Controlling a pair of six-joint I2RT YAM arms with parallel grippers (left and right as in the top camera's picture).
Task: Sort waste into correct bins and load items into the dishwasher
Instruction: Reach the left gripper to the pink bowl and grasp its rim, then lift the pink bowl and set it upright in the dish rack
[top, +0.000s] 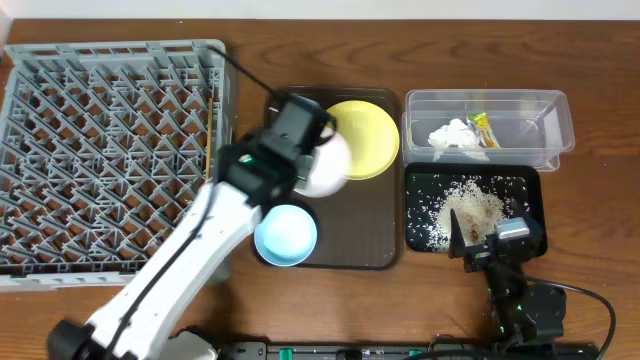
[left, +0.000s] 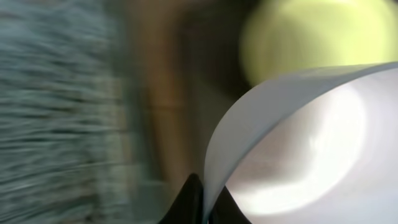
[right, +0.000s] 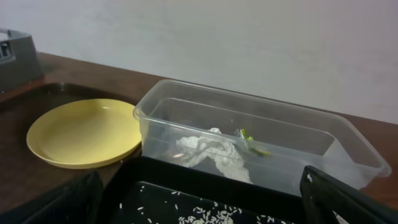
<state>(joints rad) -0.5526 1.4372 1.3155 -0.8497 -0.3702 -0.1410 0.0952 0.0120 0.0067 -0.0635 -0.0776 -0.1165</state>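
Note:
My left gripper (left: 204, 208) is shut on the rim of the white bowl (top: 325, 168) and holds it over the brown tray, tilted; the bowl fills the blurred left wrist view (left: 311, 149). The pale yellow plate (top: 365, 138) lies behind it and shows in the right wrist view (right: 84, 132). The light blue bowl (top: 285, 235) sits at the tray's front left. The grey dish rack (top: 105, 160) stands at the left. The clear tub (top: 487, 128) holds the tissue (top: 453, 137) and wrapper (top: 484, 128). The black tray (top: 474, 208) holds rice scraps (top: 470, 210). My right gripper (right: 202, 214) is open above the black tray's front edge. The chopsticks lie along the rack's right side.
The dark brown serving tray (top: 355, 235) lies between the rack and the bins. A black cable (top: 250, 75) runs over the rack's right edge. A wall stands behind the table in the right wrist view.

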